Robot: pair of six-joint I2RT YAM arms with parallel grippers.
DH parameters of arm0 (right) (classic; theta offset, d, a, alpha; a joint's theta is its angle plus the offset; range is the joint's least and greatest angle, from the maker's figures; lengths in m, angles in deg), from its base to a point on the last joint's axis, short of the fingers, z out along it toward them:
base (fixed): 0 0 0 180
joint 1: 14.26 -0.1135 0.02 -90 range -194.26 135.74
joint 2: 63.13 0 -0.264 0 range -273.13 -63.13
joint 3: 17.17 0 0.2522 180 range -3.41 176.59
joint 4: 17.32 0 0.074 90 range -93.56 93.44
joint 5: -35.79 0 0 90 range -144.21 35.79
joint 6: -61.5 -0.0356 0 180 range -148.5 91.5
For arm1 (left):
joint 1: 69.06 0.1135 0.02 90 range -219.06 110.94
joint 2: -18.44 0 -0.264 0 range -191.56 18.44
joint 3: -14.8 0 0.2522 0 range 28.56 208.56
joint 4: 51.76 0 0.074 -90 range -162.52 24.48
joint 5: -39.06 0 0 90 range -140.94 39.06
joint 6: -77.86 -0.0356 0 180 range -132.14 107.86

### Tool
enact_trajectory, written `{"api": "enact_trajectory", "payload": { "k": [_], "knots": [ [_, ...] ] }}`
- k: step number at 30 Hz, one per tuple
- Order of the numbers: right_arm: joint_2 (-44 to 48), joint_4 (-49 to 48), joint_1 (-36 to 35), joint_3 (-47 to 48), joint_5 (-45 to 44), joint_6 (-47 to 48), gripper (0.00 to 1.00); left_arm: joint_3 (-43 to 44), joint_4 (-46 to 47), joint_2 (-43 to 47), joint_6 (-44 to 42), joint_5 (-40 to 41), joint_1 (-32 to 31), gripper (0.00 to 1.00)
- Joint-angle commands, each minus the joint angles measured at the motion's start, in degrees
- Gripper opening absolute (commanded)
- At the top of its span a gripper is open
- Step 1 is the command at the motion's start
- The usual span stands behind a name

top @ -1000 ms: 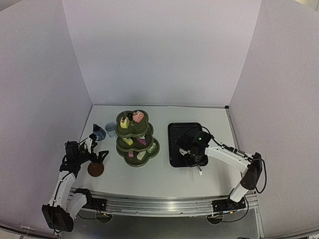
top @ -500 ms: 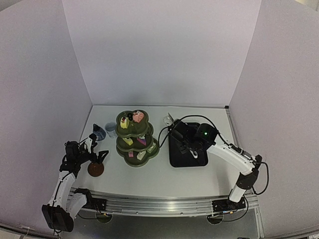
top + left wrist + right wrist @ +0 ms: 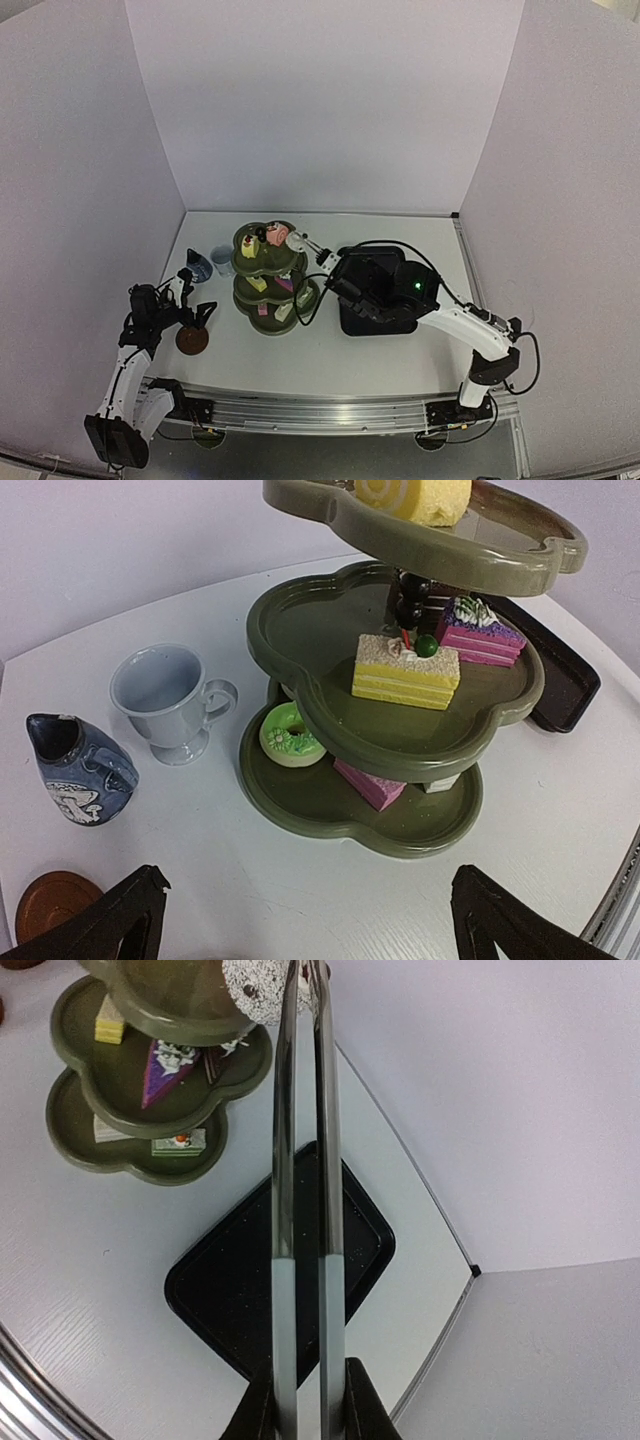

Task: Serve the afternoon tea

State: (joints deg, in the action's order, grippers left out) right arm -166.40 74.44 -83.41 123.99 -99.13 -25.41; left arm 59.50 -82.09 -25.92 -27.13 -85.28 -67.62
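White walls [image 3: 320, 110] box in my pale surface [image 3: 330, 350] on three sides. The green three-tier stand [image 3: 270, 290] sits left of centre, with pastries [image 3: 405, 670] on its tiers. At the top tier's right rim, a white speckled pastry [image 3: 255, 985] is pinched in the tongs [image 3: 300, 1160], which my right hand [image 3: 310, 1400] clamps tight. The black tray [image 3: 250, 1290] lies just right of the stand. The cup [image 3: 170, 695] and jug [image 3: 75, 770] stand to its left, near my left hand [image 3: 310, 930], which is spread wide. Bare surface runs along the near edge.

Table [image 3: 250, 890] with stand [image 3: 300, 805], cup [image 3: 165, 695], jug [image 3: 80, 770], tray [image 3: 230, 1290]
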Motion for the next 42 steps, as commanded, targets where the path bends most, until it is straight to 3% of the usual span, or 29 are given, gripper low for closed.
{"api": "enact_trajectory", "payload": {
  "k": [1,17,42],
  "knots": [
    [-2.0,-0.85,-1.59,1.13,1.51,6.84,0.0,1.85,-0.11,0.51,0.08,0.36,-0.2,1.0],
    [-9.29,-2.25,-2.22,7.55,-2.75,11.59,0.0,1.7,0.01,0.31,-0.24,0.02,-0.2,1.0],
    [-14.15,-7.13,-1.32,9.11,-7.61,14.32,0.0,0.93,0.06,0.87,-0.29,-0.25,-0.2,1.0]
  ]
}}
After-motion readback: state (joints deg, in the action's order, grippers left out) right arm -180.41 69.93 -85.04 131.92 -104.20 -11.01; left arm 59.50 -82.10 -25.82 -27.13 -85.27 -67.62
